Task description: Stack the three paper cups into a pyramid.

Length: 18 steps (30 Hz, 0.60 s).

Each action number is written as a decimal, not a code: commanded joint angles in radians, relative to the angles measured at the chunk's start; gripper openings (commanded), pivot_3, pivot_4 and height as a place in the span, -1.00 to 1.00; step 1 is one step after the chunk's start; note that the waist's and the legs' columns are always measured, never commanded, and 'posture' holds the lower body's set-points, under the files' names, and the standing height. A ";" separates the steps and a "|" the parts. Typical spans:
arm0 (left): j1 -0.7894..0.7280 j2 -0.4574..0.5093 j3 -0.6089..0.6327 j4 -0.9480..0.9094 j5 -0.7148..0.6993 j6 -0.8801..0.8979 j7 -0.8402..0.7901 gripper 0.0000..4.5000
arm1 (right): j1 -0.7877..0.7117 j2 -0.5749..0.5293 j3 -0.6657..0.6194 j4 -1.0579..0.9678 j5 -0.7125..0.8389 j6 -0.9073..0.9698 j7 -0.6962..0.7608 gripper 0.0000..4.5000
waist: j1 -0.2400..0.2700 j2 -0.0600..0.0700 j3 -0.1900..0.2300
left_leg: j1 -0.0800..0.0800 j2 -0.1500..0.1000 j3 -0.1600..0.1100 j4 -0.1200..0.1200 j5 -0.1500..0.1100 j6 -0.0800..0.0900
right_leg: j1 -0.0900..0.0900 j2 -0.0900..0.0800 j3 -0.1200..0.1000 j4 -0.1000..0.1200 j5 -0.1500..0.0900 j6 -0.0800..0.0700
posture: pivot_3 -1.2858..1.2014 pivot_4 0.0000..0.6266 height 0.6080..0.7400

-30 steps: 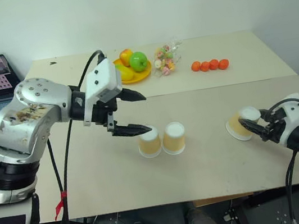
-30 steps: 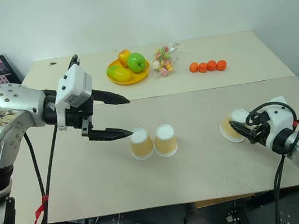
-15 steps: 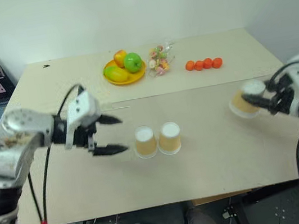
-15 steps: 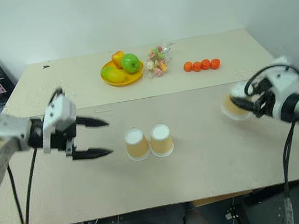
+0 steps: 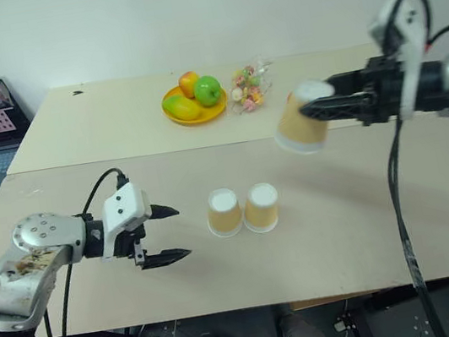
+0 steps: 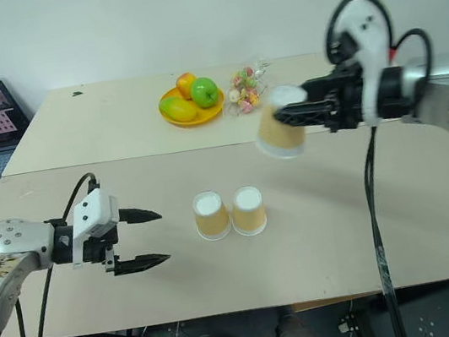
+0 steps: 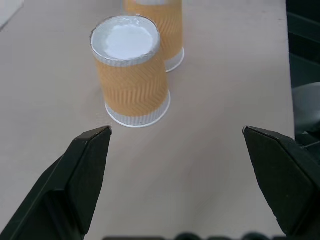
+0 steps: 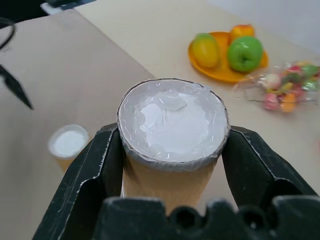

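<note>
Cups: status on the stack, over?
Right gripper shut on third cup, carried in the air. Left gripper open, empty, beside the two base cups, standing upside down, side by side. Nothing on top yet; path clear.

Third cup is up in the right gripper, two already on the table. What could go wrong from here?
The two base cups stand side by side, upside down; a hard or off-centre set-down could knock them apart or over. The right gripper holds the third cup tilted; placed that way it may slide off. The open left gripper sits close beside the base.

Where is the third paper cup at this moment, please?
The third paper cup is in the air on the robot's right, clamped in the right gripper, above and right of the two cups on the table.
</note>
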 commanded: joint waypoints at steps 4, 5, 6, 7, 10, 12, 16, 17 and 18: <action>-0.049 -0.012 -0.046 -0.025 0.030 -0.034 0.003 1.00 | -0.054 0.072 0.100 -0.091 -0.017 -0.012 -0.015 0.18 | 0.001 0.000 0.000 | -0.001 -0.001 0.000 0.000 0.000 0.000 | -0.001 -0.001 0.000 0.000 0.000 0.000 | 0.03 -0.52 0.91; -0.053 -0.015 -0.049 -0.023 0.030 -0.033 0.002 1.00 | -0.056 0.077 0.109 -0.096 -0.022 -0.014 -0.016 0.18 | 0.001 0.000 0.000 | -0.001 -0.001 0.000 0.000 0.000 0.000 | -0.001 -0.001 0.000 0.000 0.000 0.000 | 0.03 -0.52 0.91; -0.059 -0.018 -0.054 -0.018 0.035 -0.037 0.001 1.00 | -0.058 0.079 0.116 -0.095 -0.030 -0.020 -0.013 0.18 | 0.001 0.000 0.000 | -0.001 -0.001 0.000 0.000 0.000 0.000 | -0.001 -0.001 -0.001 0.000 0.000 0.000 | 0.03 -0.52 0.91; -0.065 -0.021 -0.058 -0.011 0.038 -0.041 0.000 1.00 | -0.063 0.087 0.123 -0.094 -0.036 -0.023 -0.015 0.18 | 0.001 0.000 0.000 | -0.001 -0.001 -0.001 0.000 0.000 0.000 | -0.001 -0.001 -0.001 0.000 0.000 0.000 | 0.03 -0.52 0.91; -0.078 -0.028 -0.066 0.005 0.049 -0.051 0.000 1.00 | -0.073 0.106 0.135 -0.098 -0.041 -0.021 -0.021 0.18 | 0.001 0.000 0.000 | -0.001 -0.001 -0.001 0.000 0.000 0.000 | -0.001 -0.001 -0.001 0.001 0.000 0.000 | 0.03 -0.52 0.91; -0.085 -0.034 -0.071 0.014 0.059 -0.059 0.001 1.00 | -0.076 0.117 0.137 -0.101 -0.046 -0.019 -0.024 0.18 | 0.000 0.000 0.000 | -0.001 -0.001 -0.001 0.000 0.000 0.000 | -0.001 -0.001 -0.001 0.001 0.000 0.000 | 0.03 -0.52 0.91; -0.101 -0.050 -0.080 0.039 0.083 -0.067 0.020 1.00 | -0.082 0.183 0.122 -0.096 -0.036 0.007 -0.069 0.18 | -0.003 0.000 0.000 | -0.001 0.000 -0.001 0.000 0.000 0.000 | -0.001 0.000 -0.001 0.001 0.000 0.000 | 0.03 -0.52 0.91; -0.103 -0.056 -0.080 0.042 0.086 -0.067 0.022 1.00 | -0.081 0.190 0.123 -0.098 -0.038 0.009 -0.074 0.18 | -0.003 0.000 0.000 | -0.001 0.000 -0.001 0.000 0.000 0.000 | -0.001 0.000 -0.001 0.001 0.000 -0.001 | 0.03 -0.52 0.91; -0.109 -0.060 -0.085 0.045 0.091 -0.071 0.023 1.00 | -0.081 0.203 0.118 -0.096 -0.034 0.014 -0.083 0.18 | -0.002 0.000 0.000 | -0.001 0.000 -0.001 0.000 0.000 0.000 | -0.001 0.000 -0.001 0.002 0.000 -0.001 | 0.03 -0.52 0.91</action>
